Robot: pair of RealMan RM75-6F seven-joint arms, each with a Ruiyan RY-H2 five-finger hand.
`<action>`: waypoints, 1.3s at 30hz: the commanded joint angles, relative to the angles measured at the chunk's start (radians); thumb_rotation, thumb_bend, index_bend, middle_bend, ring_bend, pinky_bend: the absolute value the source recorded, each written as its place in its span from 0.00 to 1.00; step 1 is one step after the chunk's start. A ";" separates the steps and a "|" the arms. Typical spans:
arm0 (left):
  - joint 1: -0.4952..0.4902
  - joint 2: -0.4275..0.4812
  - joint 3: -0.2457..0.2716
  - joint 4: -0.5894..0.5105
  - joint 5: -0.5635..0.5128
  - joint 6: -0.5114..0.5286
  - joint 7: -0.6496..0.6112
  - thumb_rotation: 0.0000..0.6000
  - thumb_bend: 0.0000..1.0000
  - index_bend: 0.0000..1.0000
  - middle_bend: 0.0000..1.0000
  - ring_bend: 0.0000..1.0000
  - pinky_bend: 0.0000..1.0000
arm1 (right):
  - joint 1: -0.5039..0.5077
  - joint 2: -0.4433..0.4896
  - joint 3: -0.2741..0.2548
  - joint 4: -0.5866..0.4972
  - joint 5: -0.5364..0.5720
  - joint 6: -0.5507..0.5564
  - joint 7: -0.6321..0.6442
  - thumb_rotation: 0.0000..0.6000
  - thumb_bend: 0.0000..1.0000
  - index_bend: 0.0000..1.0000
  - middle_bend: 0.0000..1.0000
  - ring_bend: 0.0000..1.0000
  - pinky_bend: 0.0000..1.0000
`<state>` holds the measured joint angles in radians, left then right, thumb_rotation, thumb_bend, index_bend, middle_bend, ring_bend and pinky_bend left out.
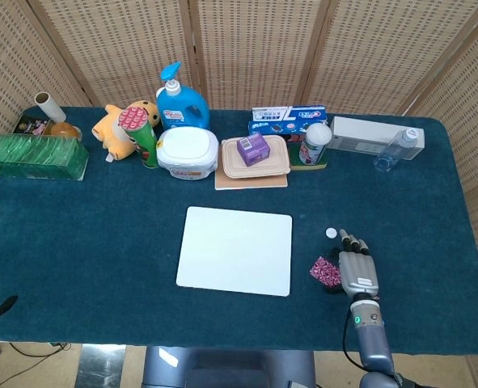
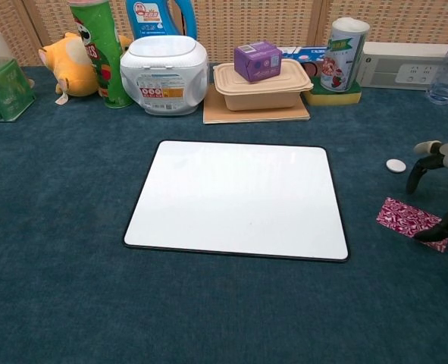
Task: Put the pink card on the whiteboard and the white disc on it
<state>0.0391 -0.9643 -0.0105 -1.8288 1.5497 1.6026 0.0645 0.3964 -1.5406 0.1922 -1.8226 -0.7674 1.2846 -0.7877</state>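
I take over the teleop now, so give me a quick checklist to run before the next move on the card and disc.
1. Whiteboard surface free for placing: ok.
2. Pink card reachable, flat on the cloth beside the right hand: ok.
3. Card gripped: not ok; one fingertip is at its edge, no hold visible.
4. White disc free on the cloth, clear of the fingers: ok.
5. Left hand position: ok, at the far left, away from the card and disc.

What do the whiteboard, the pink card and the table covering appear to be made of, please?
Whiteboard: smooth, glossy white panel with a thin dark rim, faintly reflective. Pink card: thin and flat, probably printed paper or card, patterned. Table covering: dark teal fabric with a matte, napped look, likely carpet or felt.
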 commanded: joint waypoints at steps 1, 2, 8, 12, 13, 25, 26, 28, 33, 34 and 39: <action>0.000 0.000 0.000 0.000 0.000 0.000 0.000 1.00 0.07 0.00 0.00 0.00 0.00 | 0.013 -0.002 0.001 -0.006 0.024 0.007 -0.010 0.90 0.00 0.35 0.00 0.00 0.00; 0.000 0.000 0.000 0.000 -0.001 0.000 0.000 1.00 0.07 0.00 0.00 0.00 0.00 | 0.017 -0.004 0.003 -0.008 0.039 0.014 -0.018 0.91 0.00 0.35 0.00 0.00 0.00; -0.002 0.002 0.000 0.000 -0.001 -0.003 -0.004 1.00 0.07 0.00 0.00 0.00 0.00 | 0.037 -0.015 0.020 -0.012 0.104 0.039 -0.036 0.91 0.00 0.35 0.00 0.00 0.00; -0.002 0.003 0.000 0.000 -0.001 -0.003 -0.007 1.00 0.07 0.00 0.00 0.00 0.00 | 0.048 -0.022 0.029 -0.015 0.143 0.061 -0.048 0.91 0.00 0.35 0.00 0.00 0.00; -0.002 0.003 0.000 0.000 -0.001 -0.004 -0.006 1.00 0.07 0.00 0.00 0.00 0.00 | 0.051 -0.024 0.029 -0.017 0.150 0.067 -0.051 0.91 0.00 0.35 0.00 0.00 0.00; -0.002 0.004 0.002 0.000 0.004 -0.002 -0.008 1.00 0.07 0.00 0.00 0.00 0.00 | 0.079 -0.029 0.027 -0.040 0.224 0.101 -0.081 0.90 0.00 0.34 0.00 0.00 0.00; -0.002 0.004 0.002 0.000 0.004 -0.002 -0.009 1.00 0.07 0.00 0.00 0.00 0.00 | 0.082 -0.031 0.026 -0.039 0.228 0.103 -0.081 0.90 0.00 0.34 0.00 0.00 0.00; -0.001 0.004 0.001 0.000 0.004 0.001 -0.011 1.00 0.07 0.00 0.00 0.00 0.00 | 0.088 -0.036 0.025 -0.034 0.233 0.110 -0.083 0.90 0.00 0.34 0.00 0.00 0.00; -0.001 0.005 0.001 0.001 0.003 0.001 -0.013 1.00 0.07 0.00 0.00 0.00 0.00 | 0.096 -0.045 0.021 -0.027 0.236 0.129 -0.087 0.90 0.00 0.34 0.00 0.00 0.00; -0.001 0.005 0.001 0.001 0.003 0.001 -0.013 1.00 0.07 0.00 0.00 0.00 0.00 | 0.098 -0.047 0.021 -0.026 0.236 0.133 -0.087 0.90 0.00 0.34 0.00 0.00 0.00; -0.001 0.006 0.002 0.001 0.005 0.000 -0.013 1.00 0.07 0.00 0.00 0.00 0.00 | 0.101 -0.051 0.015 -0.025 0.242 0.144 -0.087 0.90 0.00 0.33 0.00 0.00 0.00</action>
<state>0.0378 -0.9585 -0.0086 -1.8281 1.5544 1.6026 0.0511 0.4974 -1.5918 0.2071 -1.8474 -0.5251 1.4280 -0.8747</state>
